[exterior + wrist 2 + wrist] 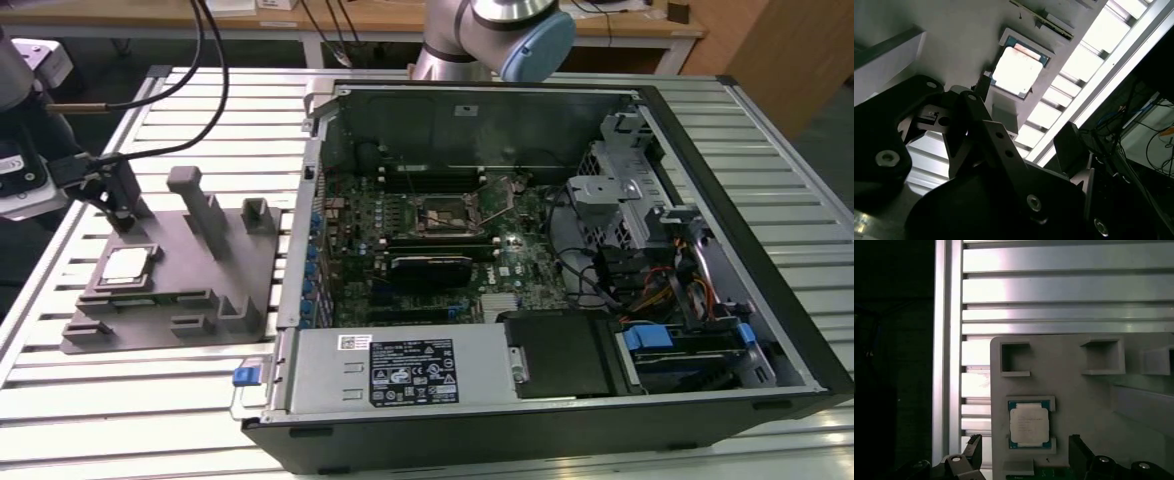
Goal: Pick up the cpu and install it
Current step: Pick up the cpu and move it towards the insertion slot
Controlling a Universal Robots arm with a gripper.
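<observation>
stage: nothing done, pick and install both left | gripper: fingers spread wide, empty, poised over cpu | cpu: flat in grey tray recess, exterior view's left of computer case | CPU socket: waiting

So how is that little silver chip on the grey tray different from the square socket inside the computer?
The cpu lies in a recess of the grey tray, outside the computer case; the socket sits on the board inside the case. The cpu's top is pale silver; the socket looks dark, with a metal frame. Both are square and lie flat.
</observation>
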